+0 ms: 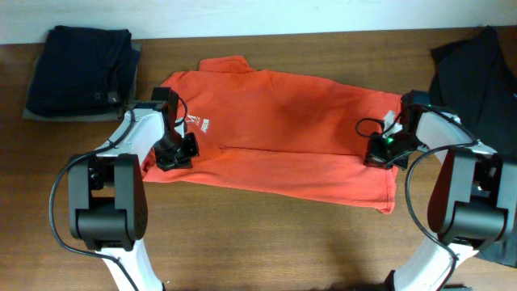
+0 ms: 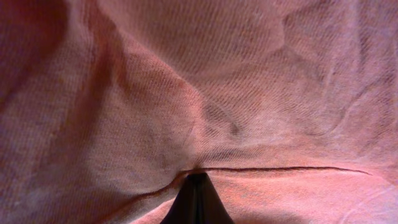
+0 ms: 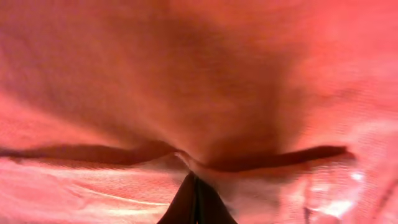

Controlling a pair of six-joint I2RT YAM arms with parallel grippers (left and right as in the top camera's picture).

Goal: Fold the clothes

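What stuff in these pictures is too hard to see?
Overhead: the white letters on the orange T-shirt are too small to read.
Overhead: the black garment is cut off by the right edge.
Both wrist views: orange cloth fills everything, hiding the table; the right one is blurred.

White-black arms (image 1: pixel 136 137); perhaps green LED (image 1: pixel 388 139)

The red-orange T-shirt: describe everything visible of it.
The red-orange T-shirt lies spread sideways across the middle of the wooden table, mostly flat with soft wrinkles. Up close it looks like a fine cotton knit. A small white print shows near its left end, and a fold line runs along its length. The left end effector and right end effector pinch the cloth at opposite ends, each shut on the edge of a fold.
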